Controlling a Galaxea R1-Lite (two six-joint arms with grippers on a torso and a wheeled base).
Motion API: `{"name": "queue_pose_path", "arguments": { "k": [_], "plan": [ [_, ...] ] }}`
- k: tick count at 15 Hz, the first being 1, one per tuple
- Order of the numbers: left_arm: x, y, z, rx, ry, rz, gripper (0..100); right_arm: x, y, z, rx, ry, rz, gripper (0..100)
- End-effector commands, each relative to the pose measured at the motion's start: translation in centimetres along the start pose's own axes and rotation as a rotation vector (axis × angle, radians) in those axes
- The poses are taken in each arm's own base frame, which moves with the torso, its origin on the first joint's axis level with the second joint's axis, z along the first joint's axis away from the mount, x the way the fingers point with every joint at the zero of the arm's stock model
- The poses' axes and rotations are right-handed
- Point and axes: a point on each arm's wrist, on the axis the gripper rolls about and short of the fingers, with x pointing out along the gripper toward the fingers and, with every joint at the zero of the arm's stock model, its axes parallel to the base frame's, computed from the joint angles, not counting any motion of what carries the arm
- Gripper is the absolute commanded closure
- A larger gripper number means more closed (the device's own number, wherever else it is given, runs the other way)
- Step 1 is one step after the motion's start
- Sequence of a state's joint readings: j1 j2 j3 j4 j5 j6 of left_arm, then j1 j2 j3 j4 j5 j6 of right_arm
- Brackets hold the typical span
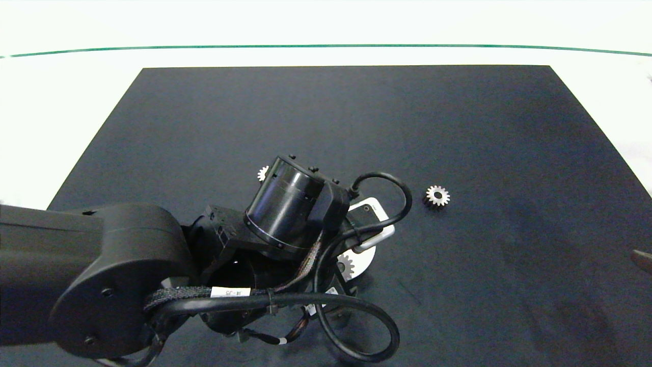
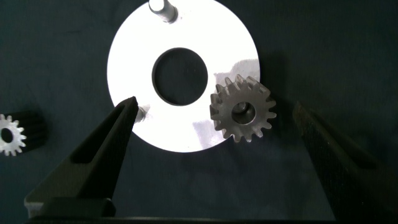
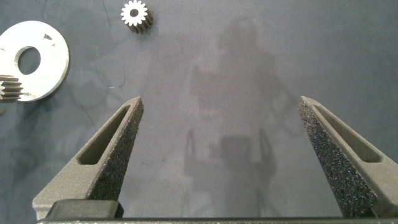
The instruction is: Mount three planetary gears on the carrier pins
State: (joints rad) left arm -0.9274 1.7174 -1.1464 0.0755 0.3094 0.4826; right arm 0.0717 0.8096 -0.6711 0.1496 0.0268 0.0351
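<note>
The white ring-shaped disc (image 2: 130, 56) lies on the dark mat between my left gripper's (image 2: 214, 106) open fingers. One planetary gear (image 2: 242, 111) sits at the disc's rim, over a peg position. Two carrier pins stand bare: one (image 2: 163, 9) at the far rim, one (image 2: 143, 113) beside my finger. A second gear (image 2: 9, 134) lies on the mat close by, and its edge (image 1: 263, 173) peeks from behind my left arm. The third gear (image 1: 437, 195) lies alone to the right. My right gripper (image 3: 221, 102) hangs open over bare mat, away from the disc (image 3: 43, 59).
My left arm (image 1: 153, 265) and its cables cover most of the disc (image 1: 364, 257) from above. The dark mat (image 1: 356, 117) has free room at the back and right. White table surface surrounds it.
</note>
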Motion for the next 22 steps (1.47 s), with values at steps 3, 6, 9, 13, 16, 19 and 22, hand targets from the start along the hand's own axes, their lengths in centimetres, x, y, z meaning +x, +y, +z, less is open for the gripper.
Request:
{"name": "queue_pose_path", "arguments": {
  "k": [3, 6, 9, 13, 16, 19, 22],
  "plan": [
    [-1.3, 0.9, 0.8, -0.008, -0.025, 0.015, 0, -0.1, 0.0, 0.0, 0.000, -0.003, 0.003, 0],
    [-1.0, 1.0, 1.0, -0.006, -0.028, 0.018, 0, -0.1, 0.0, 0.0, 0.000, -0.003, 0.006, 0],
    [-0.9, 1.1, 1.1, -0.003, -0.028, 0.022, 0, -0.1, 0.0, 0.0, 0.000, -0.004, 0.006, 0],
    [-0.7, 2.2, 0.8, 0.000, -0.015, 0.050, 0, -0.1, 0.0, 0.0, 0.000, -0.003, 0.006, 0],
    [-0.6, 2.8, 0.5, 0.001, -0.007, 0.062, 0, -0.1, 0.0, 0.0, 0.000, -0.003, 0.006, 0],
    [-0.6, 2.7, 0.5, 0.002, -0.008, 0.058, 0, -0.1, 0.0, 0.0, 0.000, -0.003, 0.006, 0],
    [-0.2, 2.3, 0.3, 0.010, 0.005, 0.047, 0, -0.2, 0.0, 0.0, 0.001, -0.006, 0.008, 0]
  ]
}}
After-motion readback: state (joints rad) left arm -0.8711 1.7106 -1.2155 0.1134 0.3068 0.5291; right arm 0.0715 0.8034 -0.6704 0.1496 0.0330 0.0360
